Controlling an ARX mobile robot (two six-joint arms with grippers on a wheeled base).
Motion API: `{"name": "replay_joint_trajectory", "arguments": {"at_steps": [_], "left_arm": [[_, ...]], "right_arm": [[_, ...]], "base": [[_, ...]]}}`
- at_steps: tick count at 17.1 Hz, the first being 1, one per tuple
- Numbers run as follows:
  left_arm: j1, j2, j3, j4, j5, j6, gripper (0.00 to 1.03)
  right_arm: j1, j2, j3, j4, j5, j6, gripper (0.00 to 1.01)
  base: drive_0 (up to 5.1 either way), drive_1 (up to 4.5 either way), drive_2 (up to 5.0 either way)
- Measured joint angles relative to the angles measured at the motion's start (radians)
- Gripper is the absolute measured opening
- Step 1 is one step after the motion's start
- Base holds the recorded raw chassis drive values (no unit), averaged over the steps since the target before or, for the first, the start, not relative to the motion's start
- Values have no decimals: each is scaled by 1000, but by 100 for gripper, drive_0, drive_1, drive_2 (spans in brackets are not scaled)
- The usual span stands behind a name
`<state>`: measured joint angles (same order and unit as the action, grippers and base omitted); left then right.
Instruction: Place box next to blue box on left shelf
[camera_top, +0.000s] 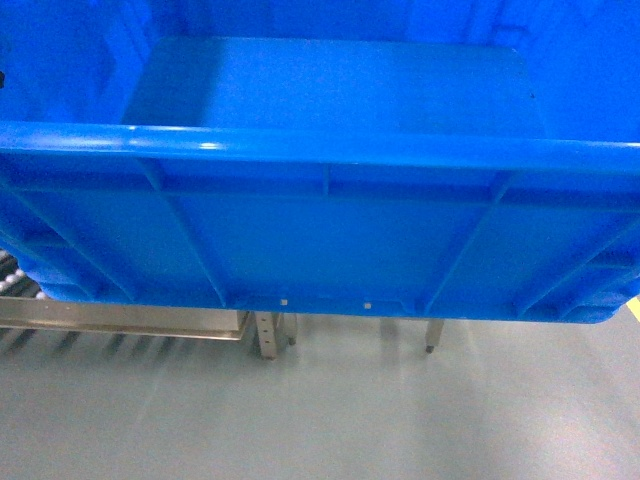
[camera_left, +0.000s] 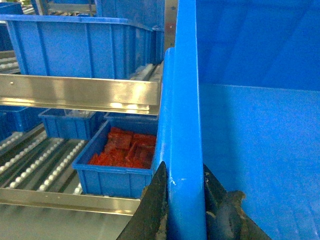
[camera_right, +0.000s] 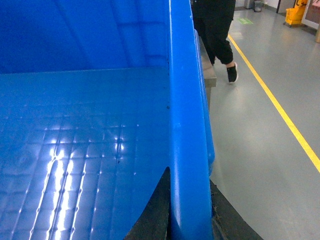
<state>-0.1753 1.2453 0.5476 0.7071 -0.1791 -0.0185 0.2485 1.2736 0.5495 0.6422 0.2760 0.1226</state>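
black fingers of the left gripper (camera_left: 186, 200) pinch the left rim of the large bright-blue ribbed plastic crate (camera_top: 330, 235); the right gripper (camera_right: 189, 215) clamps its right rim. crate hangs above grey floor (camera_top: 320, 410), near the silvery roller shelf (camera_left: 80, 92).

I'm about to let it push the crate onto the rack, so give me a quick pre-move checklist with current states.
1. Left end effector clamped on the box rim: ok, a finger on each side.
2. Right end effector clamped on the opposite rim: ok.
3. Box empty: ok, bare bottom.
4. Box level: ok in the head view.
5. Free slot on the left shelf: cannot tell; blue crates sit there.
6. Surroundings clear: not ok, a person stands near the right side.
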Motion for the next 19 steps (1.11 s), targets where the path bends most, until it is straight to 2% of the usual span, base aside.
{"name": "replay_joint_trajectory", "arguments": {"at_steps": [19], "left_arm": [[0, -2, 0, 0, 3, 0, 10]], "right_arm": [[0, 0, 0, 1, 0, 0, 8]], "base": [[-466, 275, 275]]}}
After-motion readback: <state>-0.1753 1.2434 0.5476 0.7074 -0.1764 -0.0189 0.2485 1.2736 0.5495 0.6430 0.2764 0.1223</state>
